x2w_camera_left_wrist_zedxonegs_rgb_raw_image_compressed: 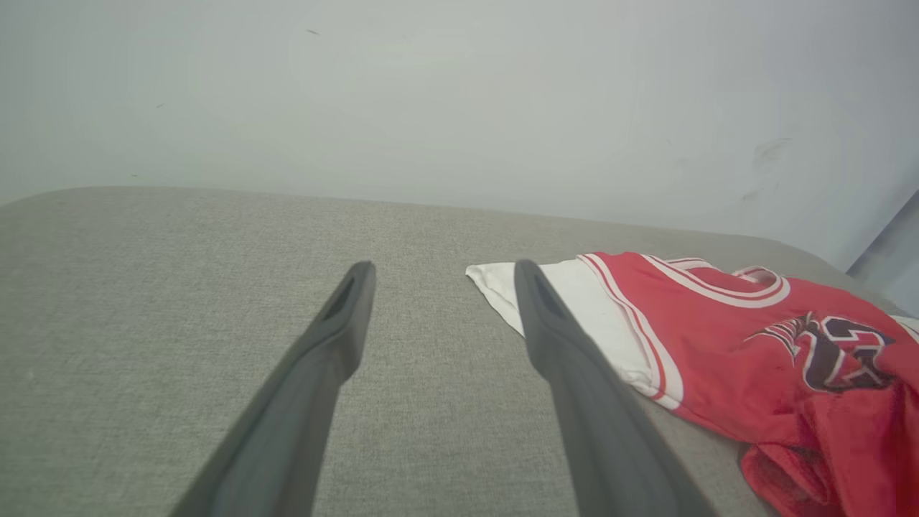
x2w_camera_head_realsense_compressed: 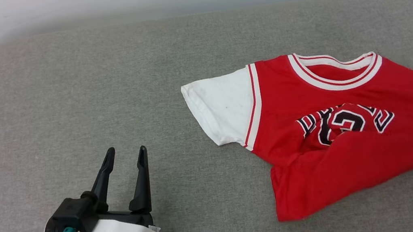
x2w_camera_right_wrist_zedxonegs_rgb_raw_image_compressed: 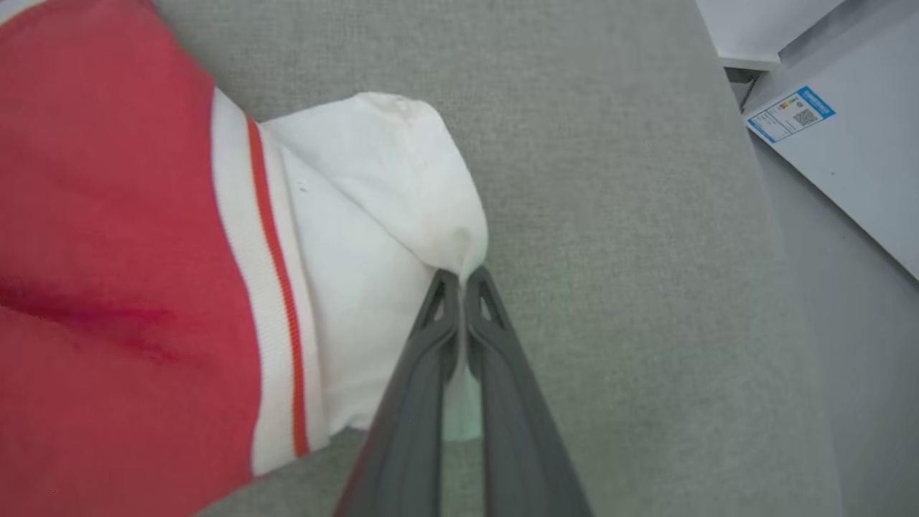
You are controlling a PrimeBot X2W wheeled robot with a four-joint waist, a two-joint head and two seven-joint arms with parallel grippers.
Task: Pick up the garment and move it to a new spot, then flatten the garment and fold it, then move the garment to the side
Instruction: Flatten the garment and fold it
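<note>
garment (x2w_camera_head_realsense_compressed: 353,139) rumpled at right on grey cushion (x2w_camera_head_realsense_compressed: 63,92), left gripper (x2w_camera_head_realsense_compressed: 126,149) parted, well apart from it

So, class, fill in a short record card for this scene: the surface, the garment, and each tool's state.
surface: grey padded surface
garment: red jersey, rumpled, lower part bunched, on the robot's right side
left tool: open, empty, apart from garment
right tool: shut on garment's white sleeve
task stage: not yet flattened
</note>
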